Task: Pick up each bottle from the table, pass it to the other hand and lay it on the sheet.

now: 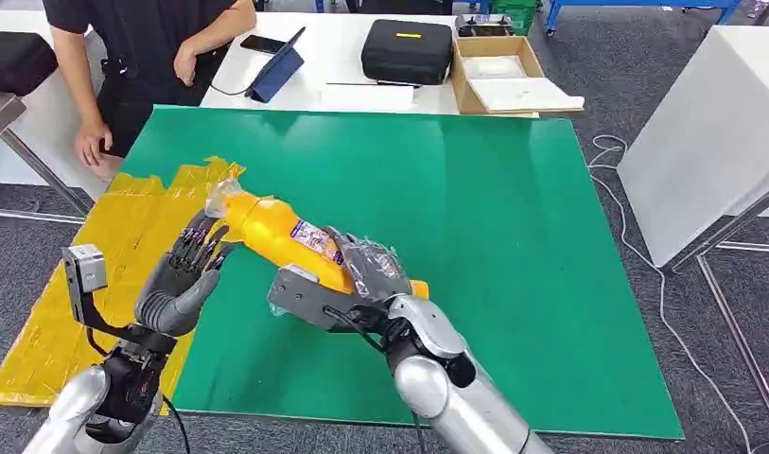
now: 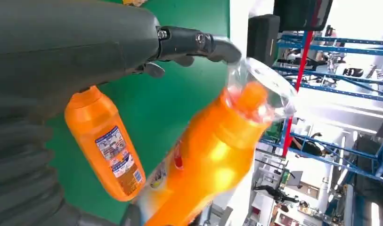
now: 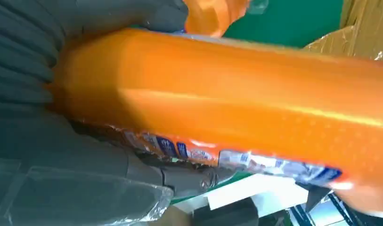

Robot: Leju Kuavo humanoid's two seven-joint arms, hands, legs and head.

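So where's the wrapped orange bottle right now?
Head view: the orange bottle is held by the right hand above the green mat, beside the open left hand.

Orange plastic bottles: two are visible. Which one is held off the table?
The plastic-wrapped orange bottle, gripped by the right hand. The other orange bottle lies flat on the green table.
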